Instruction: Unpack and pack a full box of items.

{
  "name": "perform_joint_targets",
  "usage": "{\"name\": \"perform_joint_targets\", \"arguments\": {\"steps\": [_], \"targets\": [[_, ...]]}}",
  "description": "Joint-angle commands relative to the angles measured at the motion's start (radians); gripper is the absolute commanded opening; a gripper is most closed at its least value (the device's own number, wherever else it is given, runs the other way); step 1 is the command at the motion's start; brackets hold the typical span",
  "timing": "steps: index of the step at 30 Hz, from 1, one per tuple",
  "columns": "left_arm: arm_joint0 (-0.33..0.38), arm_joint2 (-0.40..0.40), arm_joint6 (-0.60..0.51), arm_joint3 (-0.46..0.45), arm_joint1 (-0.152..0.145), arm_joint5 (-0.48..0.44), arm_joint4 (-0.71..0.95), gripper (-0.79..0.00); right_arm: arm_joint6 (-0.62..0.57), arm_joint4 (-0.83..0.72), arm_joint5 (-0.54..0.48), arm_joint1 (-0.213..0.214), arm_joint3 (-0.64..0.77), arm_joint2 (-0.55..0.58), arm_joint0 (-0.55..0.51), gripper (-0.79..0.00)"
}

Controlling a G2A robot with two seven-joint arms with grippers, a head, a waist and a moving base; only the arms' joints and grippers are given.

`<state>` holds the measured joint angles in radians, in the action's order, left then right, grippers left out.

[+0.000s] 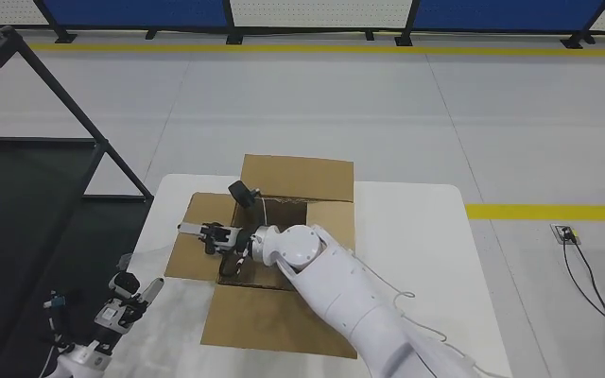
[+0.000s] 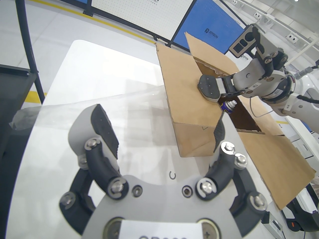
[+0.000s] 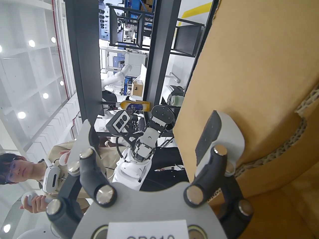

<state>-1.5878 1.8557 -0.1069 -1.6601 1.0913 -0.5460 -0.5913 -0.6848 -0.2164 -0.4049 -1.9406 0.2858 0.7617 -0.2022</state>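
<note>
The box (image 1: 329,219) sits open in the middle of the table (image 1: 425,246), and in the left wrist view we see a can (image 2: 228,105) with a blue body and a white cap standing upright inside, near the left wall. The back flap (image 1: 298,177) rises at the far edge of the table. The front flap (image 1: 255,321) lies flat toward us, its edge close to the near side of the table. The left flap (image 1: 184,260) tilts up from the box and reaches out toward the table's left edge. The right gripper (image 1: 200,236) is at that left flap, its arm crossing over the box opening. In its own wrist view the jaws are spread wide with the flap's free edge between them. One finger (image 3: 211,135) lies in front of the cardboard, but we cannot tell whether it touches. The left wrist view shows a dark pad of this gripper over the flap's upper face, just above the can. The left gripper (image 1: 140,286) hangs over the near left corner of the table, well apart from the box, its jaws spread and holding nothing, pointed toward the flap's outer side. White tabletop with clear plastic film on it lies between it and the cardboard, and a wider bare stretch runs to the right of the box. A black rack (image 1: 57,189) stands just beside the table's left edge, closing in that side.
</note>
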Motion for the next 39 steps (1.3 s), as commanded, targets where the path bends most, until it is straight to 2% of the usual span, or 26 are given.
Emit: {"name": "perform_joint_targets", "arguments": {"steps": [1, 11, 16, 21, 26, 32, 35, 39], "targets": [[-0.005, 0.004, 0.000, -0.008, 0.000, 0.003, -0.004, 0.000, -0.002, 0.001, -0.017, 0.003, 0.003, 0.007, 0.003, 0.000], [-0.071, 0.061, 0.037, -0.132, 0.001, 0.014, -0.037, 0.000, -0.084, -0.006, -0.151, 0.055, 0.033, 0.074, 0.011, 0.000], [-0.103, 0.113, 0.050, -0.222, 0.001, 0.016, -0.036, 0.000, -0.139, -0.011, -0.232, 0.103, 0.083, 0.128, -0.012, 0.000], [-0.112, 0.155, 0.029, -0.297, -0.002, 0.008, -0.028, 0.000, -0.176, 0.006, -0.290, 0.166, 0.193, 0.196, -0.077, 0.000], [-0.080, 0.167, -0.033, -0.345, -0.008, -0.005, -0.003, 0.000, -0.269, 0.007, -0.266, 0.243, 0.421, 0.304, -0.207, 0.000], [0.020, 0.132, -0.171, -0.360, -0.022, -0.016, 0.091, 0.000, -0.347, 0.040, -0.170, 0.336, 0.851, 0.496, -0.484, 0.000], [0.078, 0.087, -0.245, -0.382, -0.029, -0.005, 0.084, 0.000, -0.360, 0.046, -0.125, 0.366, 1.047, 0.579, -0.626, 0.000], [0.169, -0.007, -0.349, -0.399, -0.037, 0.013, 0.109, 0.000, -0.333, 0.036, -0.112, 0.390, 1.210, 0.664, -0.772, 0.000]]}}
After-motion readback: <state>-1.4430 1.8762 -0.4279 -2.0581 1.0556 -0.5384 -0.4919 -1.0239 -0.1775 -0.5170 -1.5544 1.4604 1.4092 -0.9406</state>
